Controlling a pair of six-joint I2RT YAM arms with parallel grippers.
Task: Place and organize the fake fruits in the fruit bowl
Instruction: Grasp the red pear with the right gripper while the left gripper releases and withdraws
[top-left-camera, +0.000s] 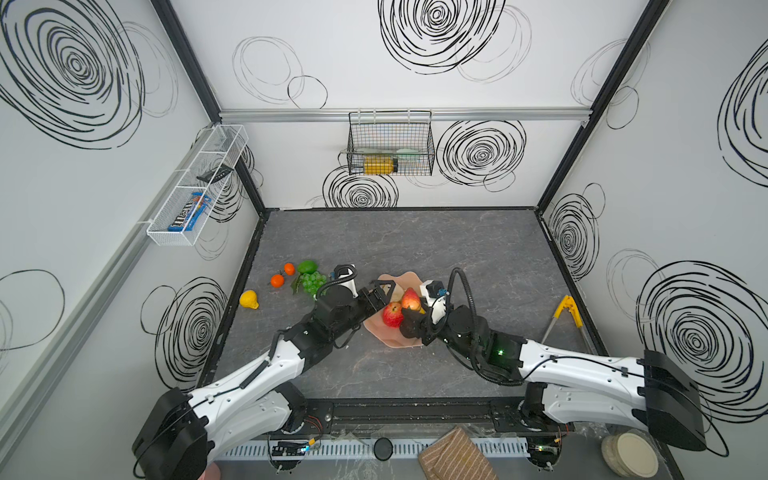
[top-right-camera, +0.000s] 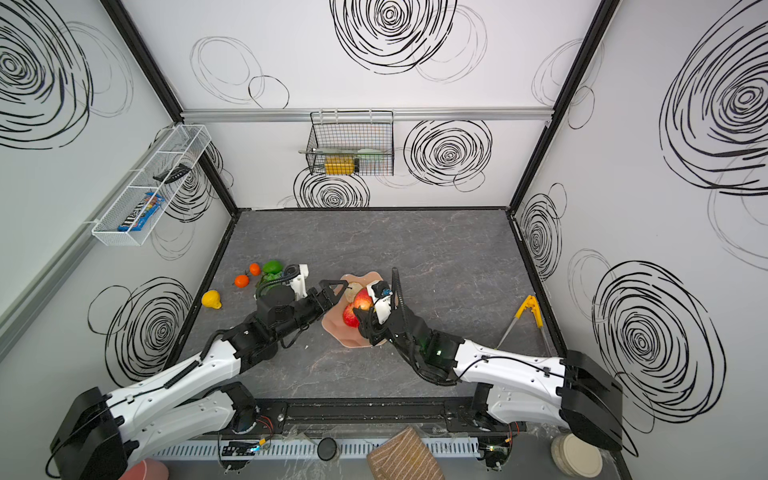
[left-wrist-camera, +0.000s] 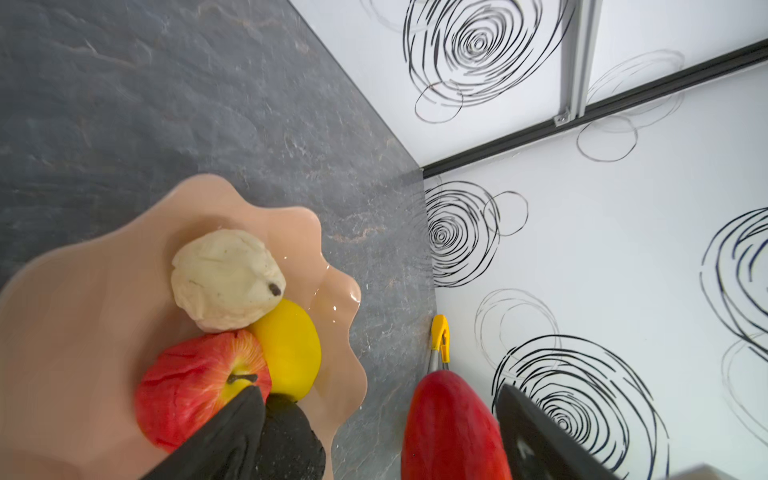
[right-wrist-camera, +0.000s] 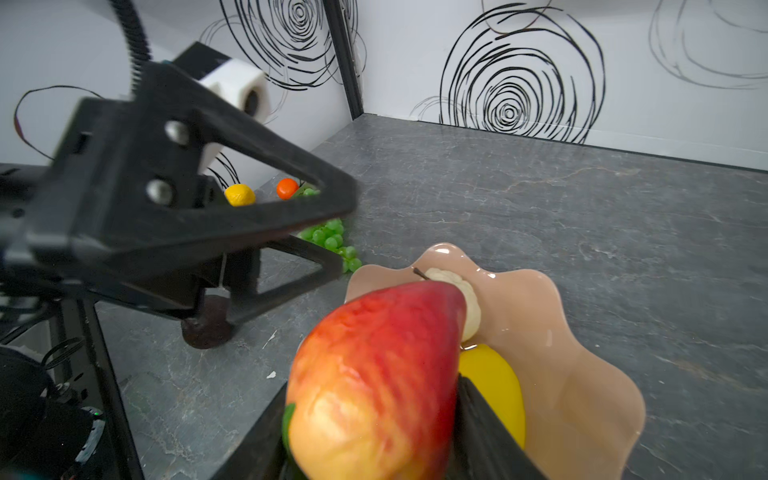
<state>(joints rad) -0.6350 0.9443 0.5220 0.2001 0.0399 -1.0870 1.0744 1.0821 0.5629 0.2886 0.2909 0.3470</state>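
Note:
The fruit bowl (top-left-camera: 395, 338), a peach-pink wavy dish, sits mid-table in both top views. It holds a red apple (left-wrist-camera: 195, 386), a beige fruit (left-wrist-camera: 226, 280), a yellow fruit (left-wrist-camera: 289, 347) and a dark fruit (left-wrist-camera: 291, 440). My right gripper (right-wrist-camera: 374, 424) is shut on a red-orange fruit (top-left-camera: 410, 298) just above the bowl. My left gripper (top-left-camera: 383, 293) stands open at the bowl's left side, its fingertips just short of that fruit. On the table at the left lie two oranges (top-left-camera: 277, 281), a green lime (top-left-camera: 307, 266), a grape bunch (top-left-camera: 312, 282) and a yellow fruit (top-left-camera: 249, 299).
Yellow-handled tongs (top-left-camera: 565, 316) lie by the right wall. A wire basket (top-left-camera: 390, 143) hangs on the back wall and a white mesh rack (top-left-camera: 195, 187) on the left wall. A striped cloth (top-left-camera: 455, 455) and a cream round container (top-left-camera: 631, 453) sit at the front edge.

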